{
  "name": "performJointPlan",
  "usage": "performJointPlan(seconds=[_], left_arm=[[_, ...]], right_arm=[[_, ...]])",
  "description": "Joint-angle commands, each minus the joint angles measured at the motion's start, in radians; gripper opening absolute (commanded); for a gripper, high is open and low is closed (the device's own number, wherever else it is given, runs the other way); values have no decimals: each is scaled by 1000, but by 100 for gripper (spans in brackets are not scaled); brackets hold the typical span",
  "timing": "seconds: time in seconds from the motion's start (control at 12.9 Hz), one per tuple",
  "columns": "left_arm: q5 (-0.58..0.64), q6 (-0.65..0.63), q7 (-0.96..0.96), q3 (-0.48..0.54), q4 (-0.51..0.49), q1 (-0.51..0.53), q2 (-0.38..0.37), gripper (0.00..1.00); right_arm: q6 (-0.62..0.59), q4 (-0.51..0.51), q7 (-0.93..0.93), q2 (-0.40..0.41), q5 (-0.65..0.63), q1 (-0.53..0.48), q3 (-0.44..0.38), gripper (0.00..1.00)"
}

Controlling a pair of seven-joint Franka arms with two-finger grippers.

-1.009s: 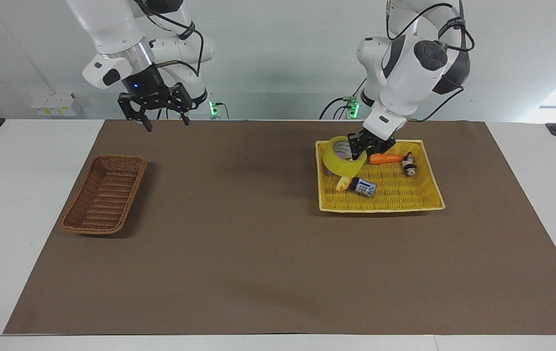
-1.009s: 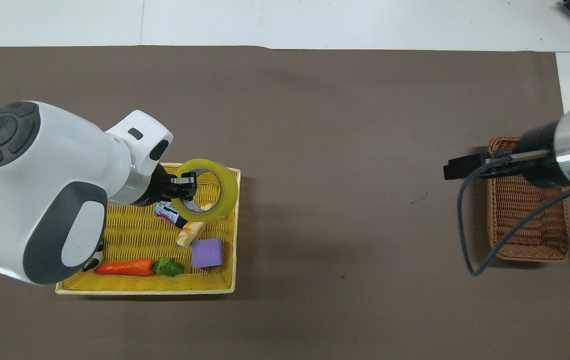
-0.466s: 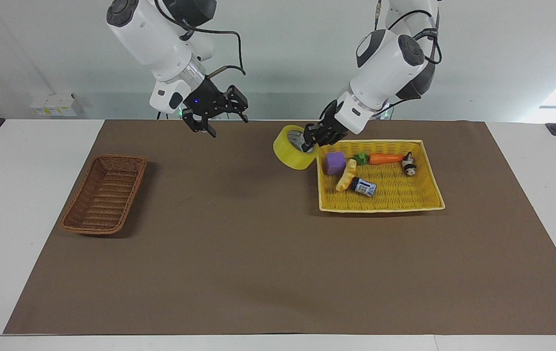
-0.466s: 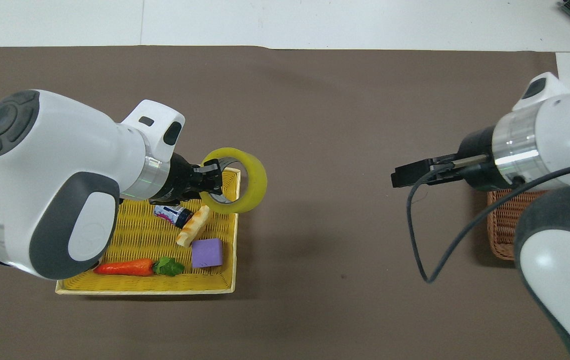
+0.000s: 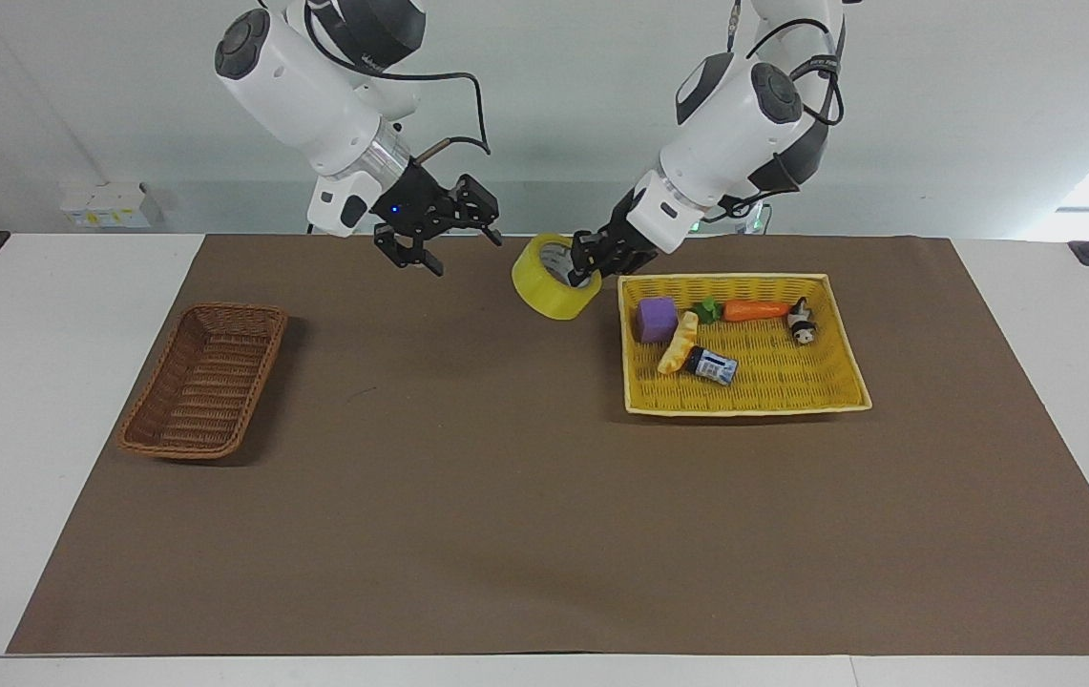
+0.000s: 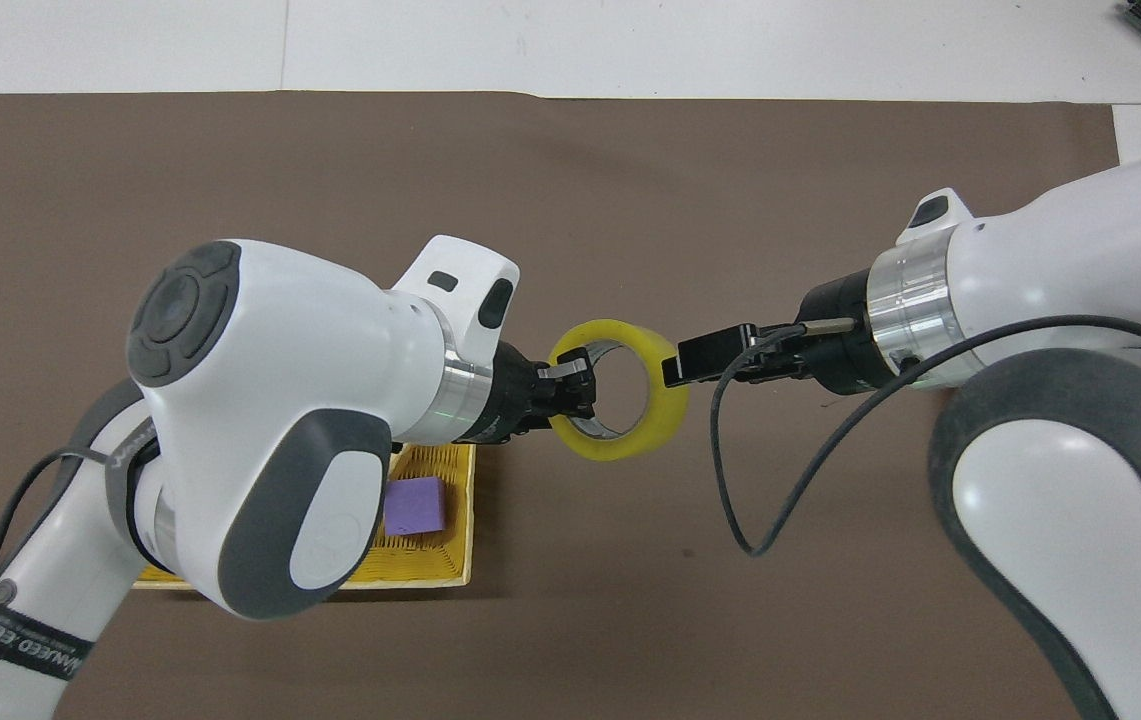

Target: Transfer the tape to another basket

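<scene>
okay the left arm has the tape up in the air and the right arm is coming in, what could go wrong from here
1. The left gripper pinches only one wall of the tape, held above the bare mat; a slip would probably drop it short of the brown basket.
2. The open right gripper is close beside the roll; a misjudged approach could knock it loose.
3. Both wrists nearly meet, so the arms could collide.

bare mat (image 5: 468, 458) lies open between basket (image 5: 203, 382) and yellow tray (image 5: 840, 382)

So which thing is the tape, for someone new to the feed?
Start at the yellow tray, then go to the left gripper raised over the brown mat beside it. The tape hangs from it: a translucent yellow ring, the only hollow item here.
</scene>
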Motion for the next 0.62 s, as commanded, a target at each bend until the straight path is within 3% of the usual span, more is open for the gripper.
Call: performJointPlan(seconds=[0.0, 0.16, 0.31, 0.47, 0.54], left_arm=[[-18, 17, -7, 8, 21, -21, 2, 0], [-44, 46, -9, 8, 21, -22, 4, 0], [-49, 74, -10, 8, 20, -22, 5, 0], [-50, 79, -10, 8, 17, -22, 5, 0], [-50, 82, -10, 8, 17, -20, 5, 0]], right_arm=[[-1, -62, -91, -36, 28, -7, -4, 100], [-23, -65, -139, -38, 28, -36, -4, 100], [-23, -64, -129, -39, 28, -32, -4, 41], [-26, -62, -87, -38, 28, -35, -4, 0], [-27, -62, -73, -38, 28, -34, -4, 0]])
